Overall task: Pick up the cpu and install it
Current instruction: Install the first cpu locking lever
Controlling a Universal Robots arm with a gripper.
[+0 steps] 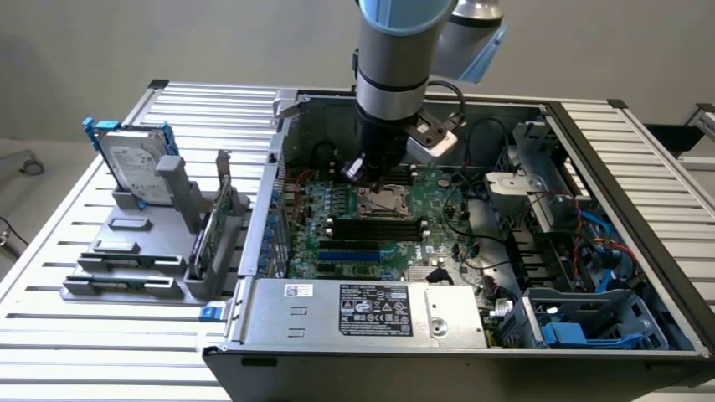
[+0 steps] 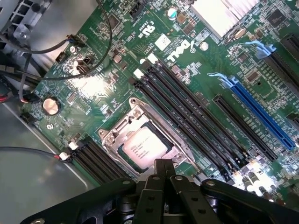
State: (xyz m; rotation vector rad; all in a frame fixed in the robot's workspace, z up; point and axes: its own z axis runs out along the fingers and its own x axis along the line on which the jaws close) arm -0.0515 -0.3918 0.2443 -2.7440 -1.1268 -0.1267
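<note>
The cpu (image 2: 142,147), a small square chip with a silvery top, lies flat inside the metal socket frame (image 2: 117,132) on the green motherboard (image 2: 93,88). My gripper (image 2: 163,164) is shut, its black fingertips pressed together just over the chip's near edge, with nothing visible between them. In the exterior view the gripper (image 1: 378,182) hangs straight down inside the open computer case (image 1: 581,134), directly above the cpu (image 1: 383,202) in its socket.
Long black memory slots (image 2: 187,116) and a blue slot (image 2: 261,112) run beside the socket. Cables (image 2: 28,51) cross one side. A heat sink (image 2: 219,14) lies beyond the slots. A hard drive (image 1: 136,163) stands in a rack at the exterior view's left; the power supply (image 1: 369,310) fronts the case.
</note>
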